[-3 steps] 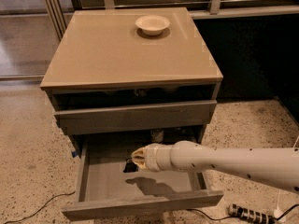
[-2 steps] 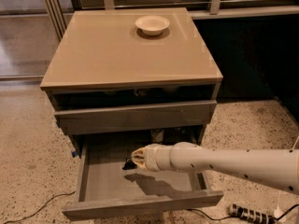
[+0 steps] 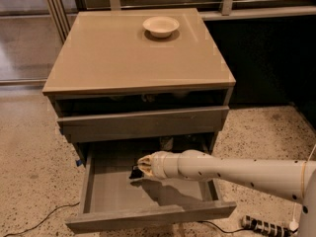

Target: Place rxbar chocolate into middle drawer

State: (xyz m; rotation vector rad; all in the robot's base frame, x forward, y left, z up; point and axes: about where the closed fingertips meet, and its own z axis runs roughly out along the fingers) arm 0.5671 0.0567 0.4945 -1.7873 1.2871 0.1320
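Just above the middle drawer [image 3: 111,197] floor, the hand [image 3: 140,168] grips the rxbar chocolate [image 3: 134,173], lettering unreadable

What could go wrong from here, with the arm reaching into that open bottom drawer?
1. The gripper sits toward the back of the middle drawer, near the drawer front above. Lifting straight up might knock that front.
2. The arm crosses the drawer's right wall, so a low pull-out may catch it.
3. The rxbar chocolate is right at the gripper's tip. Whether it rests on the floor is unclear, so it may come back out.
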